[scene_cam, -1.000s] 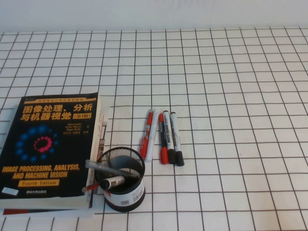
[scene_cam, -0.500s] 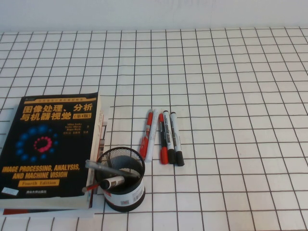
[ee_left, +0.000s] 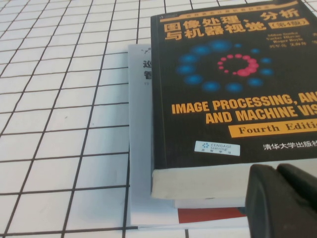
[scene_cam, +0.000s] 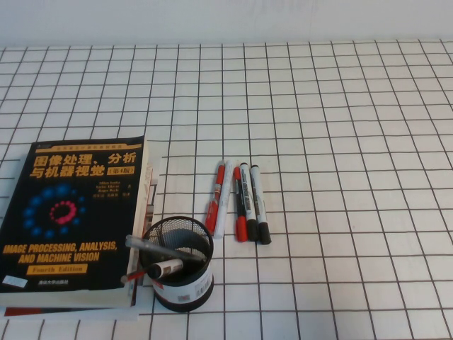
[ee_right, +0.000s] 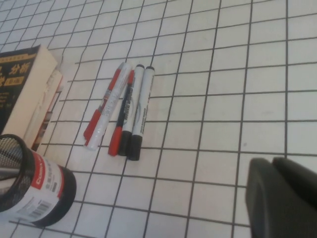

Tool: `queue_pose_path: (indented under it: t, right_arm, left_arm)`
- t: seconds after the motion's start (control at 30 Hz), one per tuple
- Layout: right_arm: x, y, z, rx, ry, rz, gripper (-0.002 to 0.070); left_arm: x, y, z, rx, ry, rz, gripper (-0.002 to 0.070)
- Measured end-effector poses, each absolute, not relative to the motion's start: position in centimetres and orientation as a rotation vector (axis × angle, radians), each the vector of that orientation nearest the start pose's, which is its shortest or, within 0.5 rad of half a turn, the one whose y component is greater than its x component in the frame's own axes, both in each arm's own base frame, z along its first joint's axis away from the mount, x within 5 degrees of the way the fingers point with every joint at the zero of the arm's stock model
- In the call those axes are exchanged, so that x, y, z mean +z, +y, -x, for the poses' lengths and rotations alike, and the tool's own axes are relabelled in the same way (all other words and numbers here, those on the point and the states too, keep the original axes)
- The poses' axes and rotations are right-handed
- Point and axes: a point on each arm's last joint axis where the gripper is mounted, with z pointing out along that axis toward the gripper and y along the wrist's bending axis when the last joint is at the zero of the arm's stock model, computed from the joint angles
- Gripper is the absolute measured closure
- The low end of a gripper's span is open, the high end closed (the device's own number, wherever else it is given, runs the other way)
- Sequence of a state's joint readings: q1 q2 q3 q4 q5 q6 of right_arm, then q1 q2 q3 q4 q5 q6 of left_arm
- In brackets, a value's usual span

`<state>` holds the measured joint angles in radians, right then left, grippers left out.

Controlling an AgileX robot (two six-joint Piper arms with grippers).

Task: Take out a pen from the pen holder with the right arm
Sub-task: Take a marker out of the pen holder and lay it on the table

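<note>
Right wrist view catches the right pincer [ee_right: 273, 163] closed and empty above the checked tabletop [ee_right: 218, 114], well apart from the mesh pen holder [scene_cam: 179, 263]. The left pincer [ee_left: 276, 172], closed too, hangs by the near edge of the black book [scene_cam: 71, 219]. The holder stands just beside that book, with three pens [scene_cam: 164, 268] leaning inside. Beyond it, five pens and markers [scene_cam: 239, 200] lie side by side.
</note>
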<state>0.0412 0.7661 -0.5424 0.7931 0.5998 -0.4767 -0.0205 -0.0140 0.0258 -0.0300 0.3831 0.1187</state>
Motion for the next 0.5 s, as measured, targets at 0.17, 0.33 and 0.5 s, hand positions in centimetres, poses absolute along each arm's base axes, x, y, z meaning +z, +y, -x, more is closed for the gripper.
queue_pose_path:
  t: [0.17, 0.33, 0.5]
  right_arm:
    - [28.9, 4.8, -16.6, 0.609, 2.208, 0.092, 0.0692]
    - [29.6, 7.3, -18.7, 0.647, 2.221, 0.231, 0.0692]
    - [29.9, 11.5, -19.7, 0.686, 2.166, 0.386, 0.0692]
  left_arm:
    - [17.1, -0.2, -5.2, 0.038, 1.875, -0.112, 0.0679]
    - [17.1, -0.2, -5.2, 0.038, 1.875, -0.112, 0.0679]
    - [17.1, -0.2, -5.2, 0.038, 1.875, -0.112, 0.0679]
